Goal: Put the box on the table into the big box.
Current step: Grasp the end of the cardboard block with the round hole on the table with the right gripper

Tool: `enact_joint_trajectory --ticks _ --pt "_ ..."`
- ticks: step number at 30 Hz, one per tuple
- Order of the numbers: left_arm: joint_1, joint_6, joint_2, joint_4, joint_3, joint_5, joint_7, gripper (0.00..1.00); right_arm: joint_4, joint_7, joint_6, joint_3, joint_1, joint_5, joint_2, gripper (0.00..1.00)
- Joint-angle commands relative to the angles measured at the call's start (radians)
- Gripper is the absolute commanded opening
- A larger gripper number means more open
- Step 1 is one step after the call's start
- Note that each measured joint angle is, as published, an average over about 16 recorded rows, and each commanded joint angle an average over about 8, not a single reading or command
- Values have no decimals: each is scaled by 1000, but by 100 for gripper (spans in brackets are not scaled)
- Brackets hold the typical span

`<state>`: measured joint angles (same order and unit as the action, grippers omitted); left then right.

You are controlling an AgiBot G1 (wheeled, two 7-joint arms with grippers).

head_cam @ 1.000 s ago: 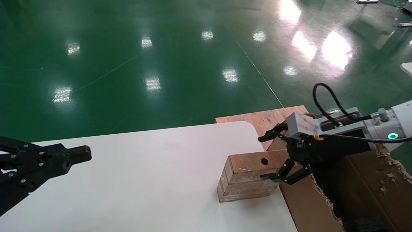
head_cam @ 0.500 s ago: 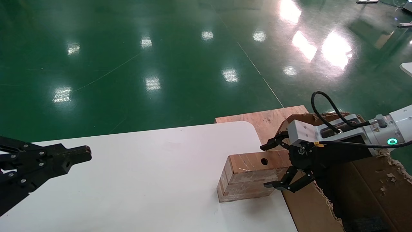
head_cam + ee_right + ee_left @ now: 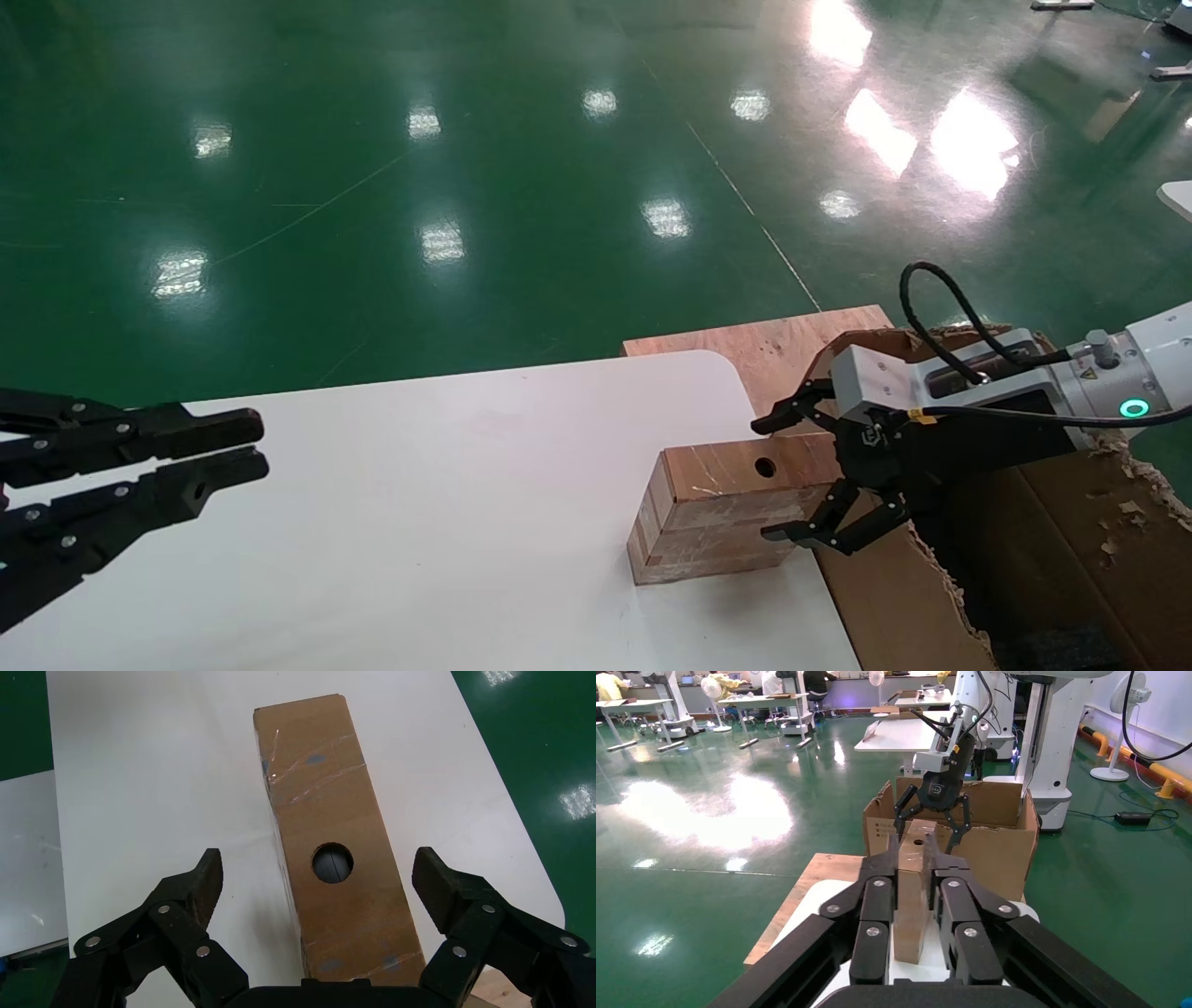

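In your head view, the box (image 3: 722, 508) stands on the table (image 3: 447, 503) close to the table's right edge, hole side up, its right end reaching toward the big box (image 3: 1062, 550) that sits just off that edge. Your right gripper (image 3: 792, 471) straddles the box's right end with its fingers spread, one beyond the box and one on the near side, neither clearly pressing on it. Left of the box the table is bare white all the way to your left gripper (image 3: 237, 449), which hangs well apart from the box with a narrow gap between its fingers, holding nothing. Behind the box, a plywood board (image 3: 773, 340) juts past the table's rounded corner, beside the big box's ragged flap. In your left wrist view, the left gripper (image 3: 916, 864) frames the box (image 3: 914, 881) far off; its fingers are slightly parted and the box is not between them. The right gripper (image 3: 932, 822) is at the box's far end, with the big box (image 3: 989, 850) behind it; small black print on the carton's side is too small to read. In your right wrist view, the right gripper (image 3: 320, 881) is wide apart, with white table (image 3: 154, 790) showing between each finger and the box (image 3: 330, 839), whose face shows strips of clear tape and no writing.
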<state>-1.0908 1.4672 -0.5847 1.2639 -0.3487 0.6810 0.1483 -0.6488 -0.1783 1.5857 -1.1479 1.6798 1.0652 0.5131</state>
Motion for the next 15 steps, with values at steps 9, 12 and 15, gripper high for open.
enact_joint_trajectory --ticks 9,12,15 --pt "0 0 0 0 0 0 0 100 -3 1 0 5 -3 1 -1 0" --pt "0 0 0 0 0 0 0 100 -3 1 0 6 -4 1 -1 0" --pt "0 0 0 0 0 0 0 100 -3 1 0 6 -4 1 -1 0"
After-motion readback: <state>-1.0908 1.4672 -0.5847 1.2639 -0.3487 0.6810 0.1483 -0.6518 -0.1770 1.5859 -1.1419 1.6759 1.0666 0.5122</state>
